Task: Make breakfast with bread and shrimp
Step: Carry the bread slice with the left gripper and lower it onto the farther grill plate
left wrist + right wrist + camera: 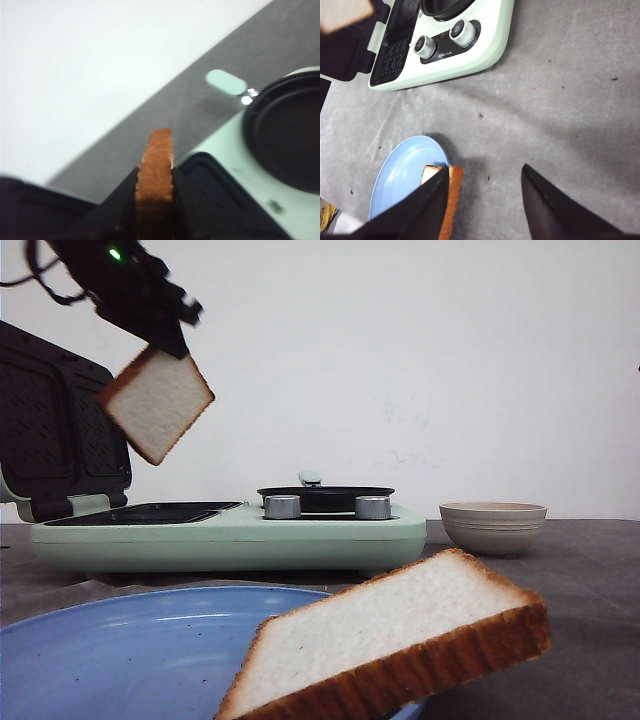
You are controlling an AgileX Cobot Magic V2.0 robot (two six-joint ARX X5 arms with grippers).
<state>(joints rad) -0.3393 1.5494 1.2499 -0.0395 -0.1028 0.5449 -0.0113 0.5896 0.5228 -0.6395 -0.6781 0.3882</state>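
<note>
left hand (160,335) gripping bread slice (157,403) — aloft, tilted

The front view sits low, almost level with the table (590,570), looking forward across it toward a white wall; a bread slice (390,640) on the blue plate (120,650) fills its near foreground. The left wrist view hangs close above the mint-green breakfast maker (235,170), facing obliquely down past its round pan (287,132). The right wrist view looks down on the table from higher up. All three share the breakfast maker; the front and right wrist views also share the plate.
</note>
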